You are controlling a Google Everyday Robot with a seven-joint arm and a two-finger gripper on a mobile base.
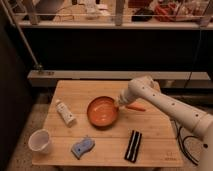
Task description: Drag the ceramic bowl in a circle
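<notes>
The ceramic bowl [101,111] sits upright near the middle of the bench [152,134], with open wood around most of it. Your gripper [120,104] is down at the bowl's right rim, at the end of the white arm [162,102] reaching in from the right. From this view you cannot tell whether the gripper is spread, pressed together or pinching the rim, nor whether it truly touches the bowl.

This looks like the contact step, with the circling yet to be done. Before you sweep, make sure you have a firm purchase on the rim.

The next move calls for a slow, flat arc that keeps the bowl sliding on the wood rather than tipping. A slim orange item [136,107] lies just beside the gripper on the right, and a white bottle [65,113] lies to the bowl's left. Keep the circle tight enough to pass between them.
</notes>
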